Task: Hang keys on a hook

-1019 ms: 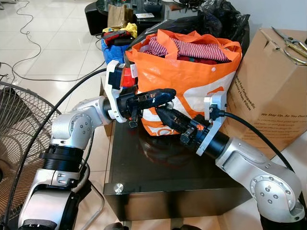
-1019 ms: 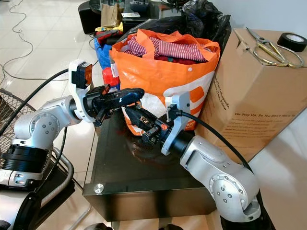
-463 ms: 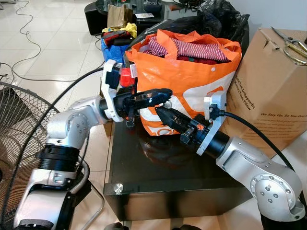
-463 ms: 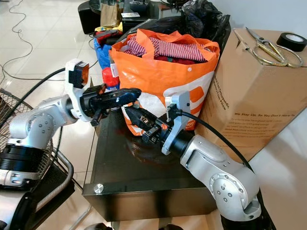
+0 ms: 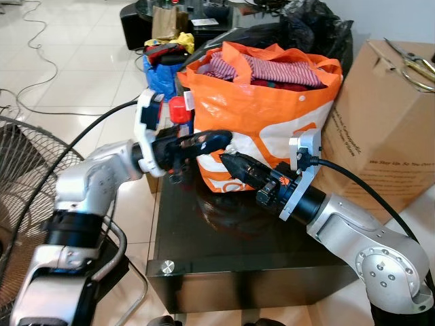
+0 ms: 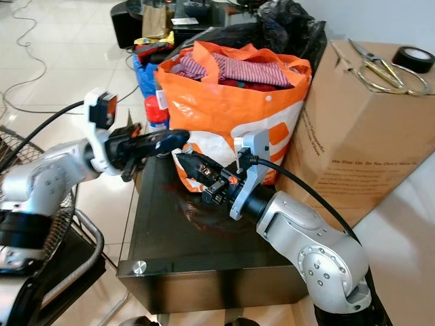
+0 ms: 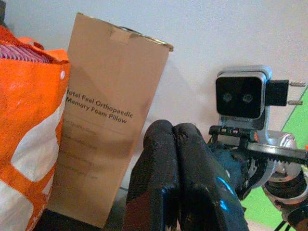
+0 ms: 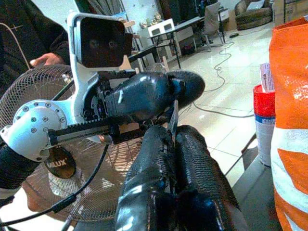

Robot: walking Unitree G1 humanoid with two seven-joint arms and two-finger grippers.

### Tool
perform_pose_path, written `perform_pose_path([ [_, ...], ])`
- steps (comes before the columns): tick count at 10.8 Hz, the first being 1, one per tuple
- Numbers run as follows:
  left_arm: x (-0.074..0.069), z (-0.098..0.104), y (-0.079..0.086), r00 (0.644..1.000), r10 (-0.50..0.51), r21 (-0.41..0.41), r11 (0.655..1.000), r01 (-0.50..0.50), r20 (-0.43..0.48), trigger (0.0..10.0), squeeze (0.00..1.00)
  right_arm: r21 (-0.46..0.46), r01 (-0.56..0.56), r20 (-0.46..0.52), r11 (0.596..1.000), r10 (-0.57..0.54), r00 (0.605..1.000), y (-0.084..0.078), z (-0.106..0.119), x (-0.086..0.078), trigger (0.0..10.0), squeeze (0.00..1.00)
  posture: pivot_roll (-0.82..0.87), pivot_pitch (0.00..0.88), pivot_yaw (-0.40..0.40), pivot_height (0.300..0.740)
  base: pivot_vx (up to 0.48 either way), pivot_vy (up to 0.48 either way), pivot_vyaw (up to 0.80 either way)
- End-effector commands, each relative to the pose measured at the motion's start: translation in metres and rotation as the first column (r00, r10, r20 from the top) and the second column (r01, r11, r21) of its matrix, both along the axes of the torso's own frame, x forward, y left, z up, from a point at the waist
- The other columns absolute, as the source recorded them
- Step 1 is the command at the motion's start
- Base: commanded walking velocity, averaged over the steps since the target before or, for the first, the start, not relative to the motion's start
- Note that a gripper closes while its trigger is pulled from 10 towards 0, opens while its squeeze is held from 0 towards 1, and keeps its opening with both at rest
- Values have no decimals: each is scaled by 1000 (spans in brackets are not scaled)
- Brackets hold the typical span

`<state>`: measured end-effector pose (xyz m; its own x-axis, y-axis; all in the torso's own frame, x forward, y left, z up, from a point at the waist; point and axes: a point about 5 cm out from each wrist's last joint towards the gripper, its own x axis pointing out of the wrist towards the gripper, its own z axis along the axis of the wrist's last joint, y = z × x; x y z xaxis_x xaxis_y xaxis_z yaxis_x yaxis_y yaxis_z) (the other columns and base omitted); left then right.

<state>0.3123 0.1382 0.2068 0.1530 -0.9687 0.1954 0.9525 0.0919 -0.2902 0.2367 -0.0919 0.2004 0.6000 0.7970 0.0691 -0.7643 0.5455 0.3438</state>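
Holding both arms out over the dark glass table [image 5: 224, 251], I am drawing my left claw away from my right one just in front of the orange bag [image 5: 272, 115], which is stuffed with striped cloth. My left claw [image 5: 219, 140] is reaching in from the left, level, its long black fingers [image 7: 159, 159] pressed flat together; whether anything is caught between them I cannot tell. My right claw [image 5: 225, 159] is coming up from the near right, slanting toward the far left, with its tip just under and almost touching the left one. Its fingers [image 8: 192, 159] are also squeezed together, and they are pinching a thin flat strip of metal that I take for the key [image 8: 173, 115]. That strip is standing out of the fingertips with its long axis running on along the fingers, its free end pointing at the underside of my left claw. It is narrow and partly hidden, so I cannot make out its shape further.

A tall cardboard box [image 5: 387, 129] is standing to the right of the bag, with scissors [image 6: 377, 68] and a roll of black tape [image 6: 416, 58] lying on top. A floor fan [image 5: 20, 176] is sitting at the near left, and a person's hand [image 8: 45, 58] is showing beyond it.
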Motion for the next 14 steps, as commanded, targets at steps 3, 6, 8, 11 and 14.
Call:
perform_pose_path([
  [3, 1, -1, 2, 999, 28, 39, 999, -29, 16, 0, 0, 10, 20, 33, 1000, -20, 999, -5, 6, 3, 0, 0, -148, 0, 4, 740, 0, 0, 0],
  [6, 8, 2, 3, 996, 86, 38, 996, -86, 2, 10000, 1000, 7, 24, 35, 1000, -24, 999, -6, 7, 3, 0, 0, -154, 0, 8, 740, 0, 0, 0],
  [8, 8, 17, 13, 995, 103, -59, 993, -102, 10, 10000, 1000, -2, 36, 26, 999, -36, 999, -7, 5, 3, 0, 0, -153, 0, 7, 740, 0, 0, 0],
  [11, 3, 33, 23, 996, 92, -176, 980, -88, 15, 10000, 1000, -6, 46, -20, 999, -47, 999, -8, 0, 4, 510, 0, -146, 0, 1, 740, 0, 0, 0],
  [14, 2, 30, 48, 939, 333, -53, 943, -330, 82, 10000, 1000, -49, 173, -47, 984, -176, 983, -30, -5, 7, 157, 0, -138, 0, 7, 740, 0, 0, 0],
])
